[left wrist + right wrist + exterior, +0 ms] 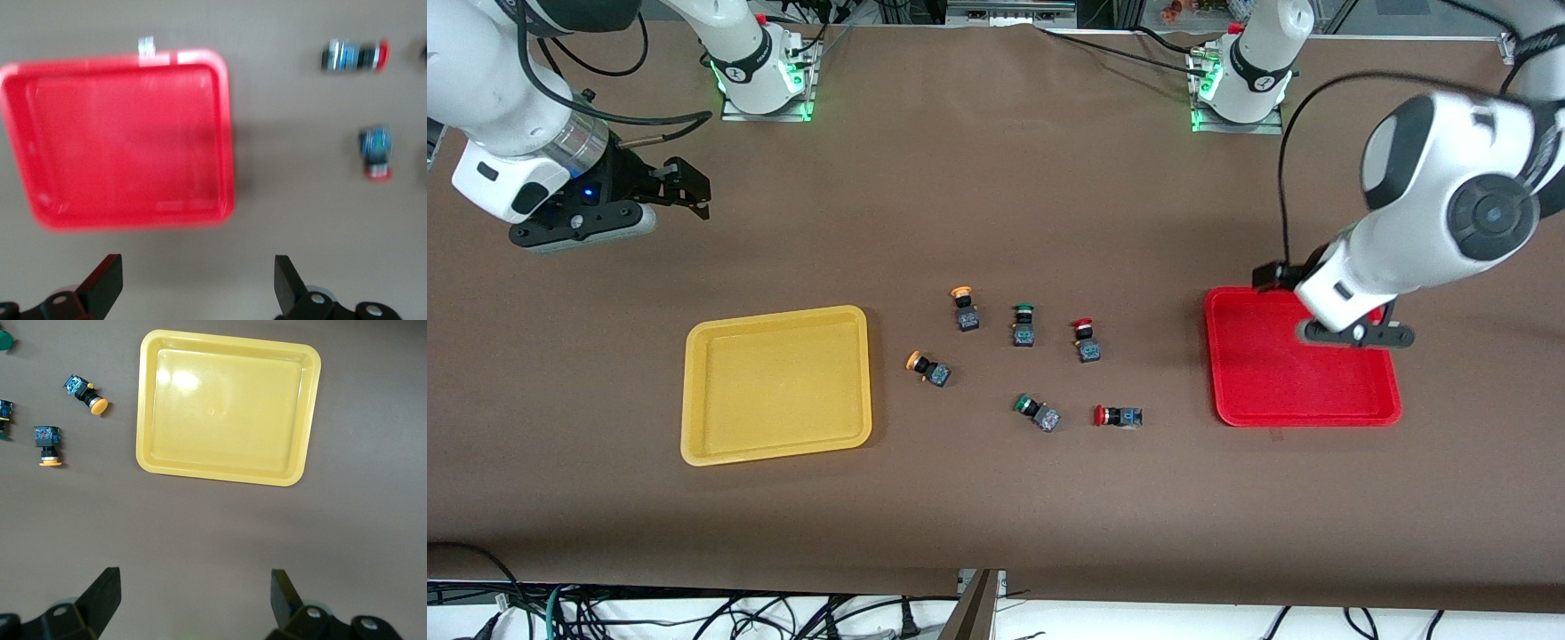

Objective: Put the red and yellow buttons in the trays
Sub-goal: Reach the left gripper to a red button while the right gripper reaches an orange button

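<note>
Front view: brown matte table cover [996, 498]. Two shallow plastic trays with rounded corners and raised rims: yellow tray [698, 400] toward the right arm's end, red tray [1232, 373] toward the left arm's end. Six push-button switches lie between them, blocky grey-black bodies, round caps: two yellow-orange [964, 308] [928, 368], two green [1024, 324] [1037, 412], two red [1086, 340] [1118, 416]. None in a tray. Right gripper [694, 191] hangs over bare table, farther from the camera than the yellow tray. Left gripper [1356, 331] is over the red tray's end, mostly hidden by its arm.

Left wrist view: glossy red tray [27, 180], blurred; both red-capped buttons [355, 55] [376, 153] beside it. Left gripper [198, 283] jaws wide apart, nothing between.

Right wrist view: smooth yellow tray [150, 407], both yellow-orange buttons [85, 392] [47, 444] beside it. Right gripper [195, 599] jaws spread, holding nothing.
</note>
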You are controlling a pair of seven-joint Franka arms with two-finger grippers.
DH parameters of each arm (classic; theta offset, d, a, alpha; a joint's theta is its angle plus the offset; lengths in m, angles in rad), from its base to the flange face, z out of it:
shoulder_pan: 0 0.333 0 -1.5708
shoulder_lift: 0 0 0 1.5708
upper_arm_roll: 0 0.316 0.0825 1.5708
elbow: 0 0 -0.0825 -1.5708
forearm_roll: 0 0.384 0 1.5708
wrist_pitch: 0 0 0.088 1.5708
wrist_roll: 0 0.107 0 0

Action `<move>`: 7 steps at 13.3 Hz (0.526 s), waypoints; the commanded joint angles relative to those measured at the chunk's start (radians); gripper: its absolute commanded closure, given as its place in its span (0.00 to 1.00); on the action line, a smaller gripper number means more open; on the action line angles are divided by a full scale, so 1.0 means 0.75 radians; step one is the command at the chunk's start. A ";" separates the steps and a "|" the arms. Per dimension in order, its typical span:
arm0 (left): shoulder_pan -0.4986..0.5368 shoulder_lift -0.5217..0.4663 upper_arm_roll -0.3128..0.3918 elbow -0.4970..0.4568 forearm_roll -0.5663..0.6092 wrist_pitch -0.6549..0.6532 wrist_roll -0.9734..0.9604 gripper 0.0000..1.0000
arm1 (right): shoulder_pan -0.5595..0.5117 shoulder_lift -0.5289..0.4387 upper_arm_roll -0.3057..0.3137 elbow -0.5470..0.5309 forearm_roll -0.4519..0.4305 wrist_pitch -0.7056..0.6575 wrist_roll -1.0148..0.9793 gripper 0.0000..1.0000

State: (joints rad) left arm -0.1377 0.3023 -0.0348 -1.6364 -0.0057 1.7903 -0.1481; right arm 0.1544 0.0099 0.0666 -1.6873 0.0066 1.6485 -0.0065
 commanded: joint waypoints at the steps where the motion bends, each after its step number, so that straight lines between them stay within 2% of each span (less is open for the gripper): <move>1: -0.041 0.086 0.001 0.089 -0.041 0.195 -0.078 0.00 | -0.024 0.011 0.026 0.016 -0.017 -0.018 -0.018 0.00; 3: -0.070 0.135 0.001 0.096 -0.058 0.326 -0.095 0.00 | -0.020 0.050 0.030 0.018 -0.009 -0.008 -0.014 0.00; 5: -0.113 0.247 0.001 0.104 -0.042 0.520 -0.012 0.00 | 0.023 0.146 0.038 0.028 0.005 0.025 -0.016 0.00; 7: -0.129 0.384 0.001 0.157 -0.041 0.632 0.192 0.00 | 0.103 0.260 0.038 0.024 0.032 0.202 0.007 0.00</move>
State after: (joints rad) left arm -0.2203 0.4731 -0.0408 -1.5951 -0.0349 2.2099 -0.1218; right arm 0.1861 0.1170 0.0896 -1.6901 0.0173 1.7184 -0.0094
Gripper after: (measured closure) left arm 0.000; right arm 0.000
